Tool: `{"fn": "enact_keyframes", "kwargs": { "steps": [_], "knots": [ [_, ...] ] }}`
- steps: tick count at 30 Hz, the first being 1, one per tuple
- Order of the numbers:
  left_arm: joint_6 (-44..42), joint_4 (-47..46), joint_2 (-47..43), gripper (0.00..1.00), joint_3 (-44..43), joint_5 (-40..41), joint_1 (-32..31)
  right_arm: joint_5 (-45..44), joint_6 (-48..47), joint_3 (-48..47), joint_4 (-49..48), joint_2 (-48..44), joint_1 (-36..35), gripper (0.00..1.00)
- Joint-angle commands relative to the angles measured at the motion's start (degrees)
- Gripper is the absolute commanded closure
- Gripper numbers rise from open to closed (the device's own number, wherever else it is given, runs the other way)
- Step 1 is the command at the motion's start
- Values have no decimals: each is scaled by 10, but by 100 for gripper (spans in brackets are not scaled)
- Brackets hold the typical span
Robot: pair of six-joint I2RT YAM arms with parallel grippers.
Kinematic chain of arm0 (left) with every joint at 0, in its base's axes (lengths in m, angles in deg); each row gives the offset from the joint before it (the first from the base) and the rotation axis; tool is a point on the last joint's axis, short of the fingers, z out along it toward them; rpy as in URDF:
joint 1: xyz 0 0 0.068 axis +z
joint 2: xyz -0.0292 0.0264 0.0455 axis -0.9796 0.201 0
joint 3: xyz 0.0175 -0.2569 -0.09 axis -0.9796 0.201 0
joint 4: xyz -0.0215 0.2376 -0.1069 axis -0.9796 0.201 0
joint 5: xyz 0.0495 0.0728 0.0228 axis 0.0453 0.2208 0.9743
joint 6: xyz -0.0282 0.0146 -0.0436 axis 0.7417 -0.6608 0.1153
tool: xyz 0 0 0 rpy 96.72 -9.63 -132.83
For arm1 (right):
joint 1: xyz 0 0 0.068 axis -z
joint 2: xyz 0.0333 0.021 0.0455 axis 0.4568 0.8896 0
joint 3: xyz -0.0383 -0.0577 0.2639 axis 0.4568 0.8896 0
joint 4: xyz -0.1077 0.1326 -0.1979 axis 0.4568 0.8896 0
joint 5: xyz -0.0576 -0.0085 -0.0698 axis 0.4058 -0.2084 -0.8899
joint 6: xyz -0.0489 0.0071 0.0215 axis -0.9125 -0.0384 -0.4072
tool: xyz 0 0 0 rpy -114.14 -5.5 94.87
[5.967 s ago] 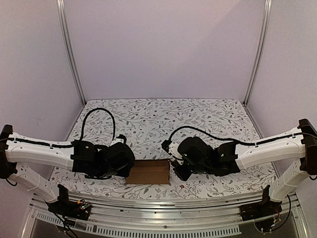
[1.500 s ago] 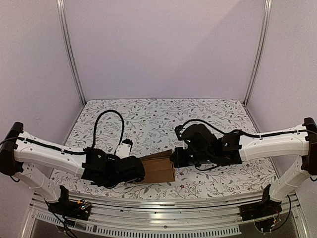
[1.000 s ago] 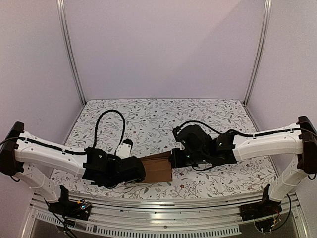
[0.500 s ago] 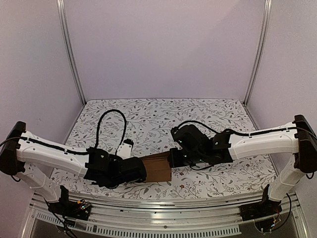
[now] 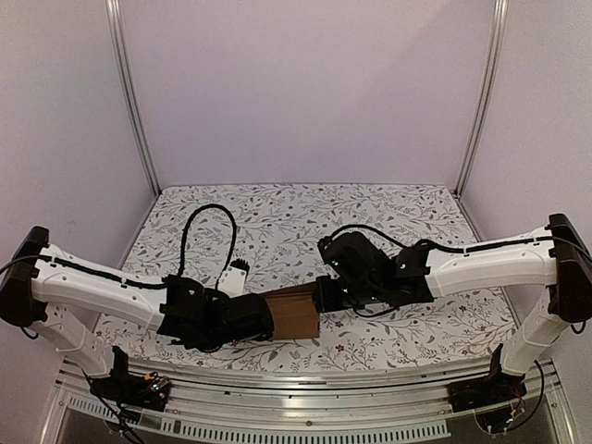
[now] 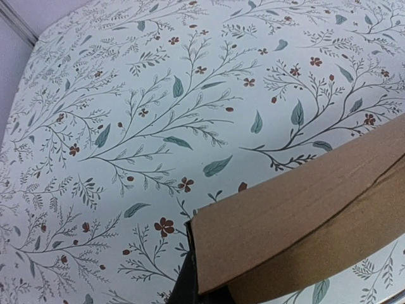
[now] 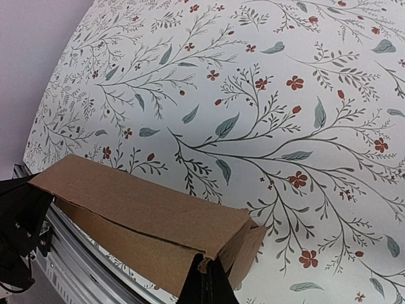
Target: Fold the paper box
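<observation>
While both sets of jaws are pinched shut on thin cardboard edges, the paper box [image 5: 294,313] hangs between them, low over the table [image 5: 305,222] and close to its front edge. It looks partly opened into a shallow, slanted sleeve rather than a squared shape. The left jaws hold its left end. The right jaws hold its right end, where the fingertips [image 7: 204,285] bite only a narrow strip at an upper corner.

That small bite is the main weakness: a twist or a tug from either side could pull the edge free, and the loose end would swing down. With the box this near the front, a dropped end might slide toward the metal rail [image 5: 305,379] and land out of easy reach.

Pushing the two ends together is another risk, since the long top panel [image 7: 145,202] could buckle away from its creases. Pulling them apart too hard could tear the pinched flap. Uneven height between the two sides would skew the sleeve rather than square it.
</observation>
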Motion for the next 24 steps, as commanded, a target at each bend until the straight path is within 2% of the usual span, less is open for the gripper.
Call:
{"fn": "enact_keyframes", "kwargs": {
  "steps": [1, 12, 24],
  "knots": [
    [-16, -61, 22, 100, -12, -63, -22, 77, -24, 5, -61, -20, -19, 100],
    [-15, -53, 36, 100, -26, -66, -22, 115, -74, 75, -100, -76, -24, 100],
    [-20, -46, 49, 100, -39, -67, -25, 159, -45, 97, -176, -104, -23, 100]
  ]
}}
